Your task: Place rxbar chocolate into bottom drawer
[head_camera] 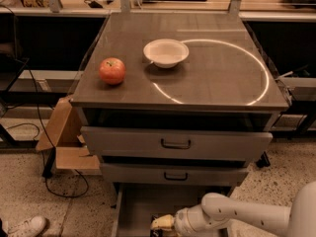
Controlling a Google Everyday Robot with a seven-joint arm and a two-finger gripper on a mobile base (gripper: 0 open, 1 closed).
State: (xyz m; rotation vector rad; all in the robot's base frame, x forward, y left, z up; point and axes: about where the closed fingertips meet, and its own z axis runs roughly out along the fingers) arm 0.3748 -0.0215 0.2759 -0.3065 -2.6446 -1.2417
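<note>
The grey cabinet (212, 78) stands in the middle of the room, and everything here is placed against it. On its top, toward the left front corner, sits a red apple (112, 71). A white bowl (166, 53) rests upright further back near the centre of the top, well apart from the apple. A thin bright ring of light (261, 78) curves across the right half of the same top.

On the cabinet's front the top drawer (128, 141) and the middle drawer (138, 173) are each pulled out a little, both with dark handles. The bottom drawer (136, 206) is drawn out much further, its flat grey floor showing at the foot of the cabinet.

The white arm (247, 214) comes in low from the cabinet's right side and lies across the open bottom drawer. The gripper (159, 224) is at the arm's left end, over the middle of that drawer's floor. Its pale jaws are drawn in narrow on the rxbar chocolate (158, 217), a small dark packet at their tip and partly hidden by them. Whether the bar touches the drawer floor I cannot tell.

To the cabinet's left a cardboard box (66, 132) leans open on the speckled floor, with a black cable (64, 191) looping in front of it. A white shoe (27, 227) pokes in further left, at the very bottom
</note>
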